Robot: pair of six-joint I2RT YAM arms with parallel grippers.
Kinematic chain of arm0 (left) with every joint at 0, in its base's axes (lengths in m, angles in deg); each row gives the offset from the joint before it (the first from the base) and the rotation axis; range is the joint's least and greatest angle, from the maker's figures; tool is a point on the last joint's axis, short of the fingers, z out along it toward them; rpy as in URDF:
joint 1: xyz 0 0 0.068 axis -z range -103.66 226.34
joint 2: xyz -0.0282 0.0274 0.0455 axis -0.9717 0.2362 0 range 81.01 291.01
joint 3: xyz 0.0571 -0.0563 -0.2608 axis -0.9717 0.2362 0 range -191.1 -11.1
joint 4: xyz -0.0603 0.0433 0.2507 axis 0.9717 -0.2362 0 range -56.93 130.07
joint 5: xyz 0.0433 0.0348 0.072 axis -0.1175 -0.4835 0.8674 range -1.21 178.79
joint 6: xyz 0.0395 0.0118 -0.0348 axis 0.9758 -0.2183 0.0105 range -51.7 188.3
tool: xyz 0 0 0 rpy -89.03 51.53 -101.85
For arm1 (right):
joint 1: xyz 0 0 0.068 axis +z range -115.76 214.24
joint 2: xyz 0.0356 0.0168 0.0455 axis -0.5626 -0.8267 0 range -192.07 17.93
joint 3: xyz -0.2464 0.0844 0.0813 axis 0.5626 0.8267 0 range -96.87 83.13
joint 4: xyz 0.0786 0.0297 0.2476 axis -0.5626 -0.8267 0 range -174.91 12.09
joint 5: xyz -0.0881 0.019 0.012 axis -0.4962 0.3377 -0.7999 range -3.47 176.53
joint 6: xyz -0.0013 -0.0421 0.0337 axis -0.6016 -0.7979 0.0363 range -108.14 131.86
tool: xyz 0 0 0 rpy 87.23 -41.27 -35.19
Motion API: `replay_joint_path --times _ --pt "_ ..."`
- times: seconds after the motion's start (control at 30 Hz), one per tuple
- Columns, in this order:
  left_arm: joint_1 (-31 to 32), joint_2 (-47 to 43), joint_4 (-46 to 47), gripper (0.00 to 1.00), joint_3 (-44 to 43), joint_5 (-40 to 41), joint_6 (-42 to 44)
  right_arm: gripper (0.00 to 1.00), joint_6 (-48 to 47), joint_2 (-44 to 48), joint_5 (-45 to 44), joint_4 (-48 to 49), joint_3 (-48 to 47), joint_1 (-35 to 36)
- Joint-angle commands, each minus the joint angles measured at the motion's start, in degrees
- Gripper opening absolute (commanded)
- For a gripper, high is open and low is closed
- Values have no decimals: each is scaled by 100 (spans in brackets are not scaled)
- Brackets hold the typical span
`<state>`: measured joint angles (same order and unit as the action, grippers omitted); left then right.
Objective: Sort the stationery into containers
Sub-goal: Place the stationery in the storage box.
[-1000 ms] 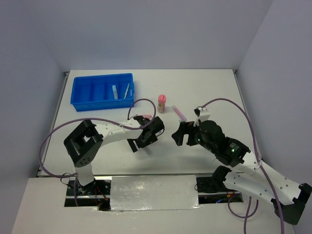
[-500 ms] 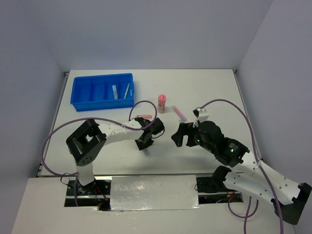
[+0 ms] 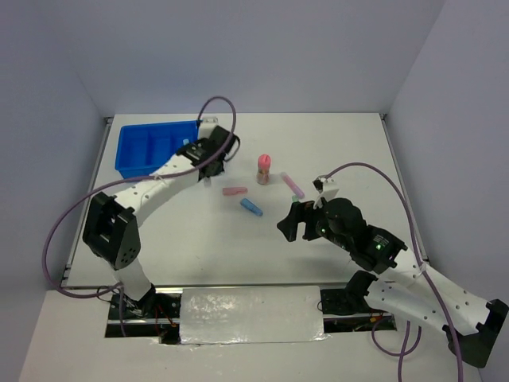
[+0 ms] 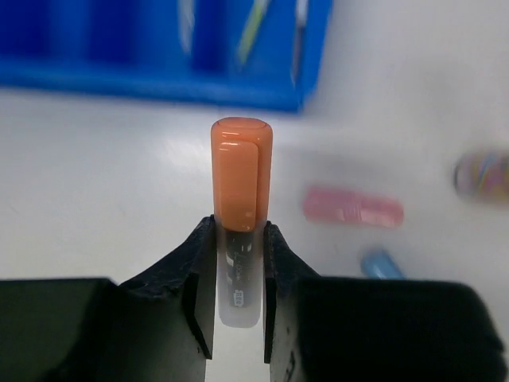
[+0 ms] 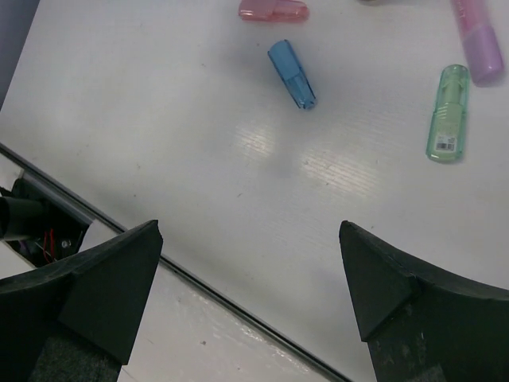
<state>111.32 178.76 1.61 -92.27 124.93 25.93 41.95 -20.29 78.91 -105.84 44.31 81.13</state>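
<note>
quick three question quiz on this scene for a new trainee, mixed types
1. True or false: the left gripper is shut on a short orange plastic marker.
2. Which item lies closest to the short translucent blue marker on the white table? A. short translucent pink marker B. bright blue plastic tray C. short translucent green marker
3. Fill in: the right gripper is ____ and holds nothing.
Key: 1 true; 2 A; 3 open.

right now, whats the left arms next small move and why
Probably ease the left gripper forward over the bright blue plastic tray: the jaws are clamped on the short orange marker, and the tray lies just ahead.
</note>
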Motion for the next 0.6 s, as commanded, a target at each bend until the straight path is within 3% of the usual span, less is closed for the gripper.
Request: replay_joint_path --times 0.0,0.17,0.3,0.47,0.57 --pt "-691 208 811 9 -663 826 2814 100 -134 -107 260 436 60 13" --pt "-1599 1042 1849 8 -1770 -246 3963 100 -170 -177 392 419 95 13" --pt "-1968 1509 2333 18 -2166 -617 4815 100 -249 -63 393 322 147 13" --pt "-2320 1887 2623 25 -2229 -1134 4379 100 -328 -10 322 384 200 21" --pt "-2364 2063 2729 34 -2175 -1258 4351 100 -381 -107 331 314 122 13"
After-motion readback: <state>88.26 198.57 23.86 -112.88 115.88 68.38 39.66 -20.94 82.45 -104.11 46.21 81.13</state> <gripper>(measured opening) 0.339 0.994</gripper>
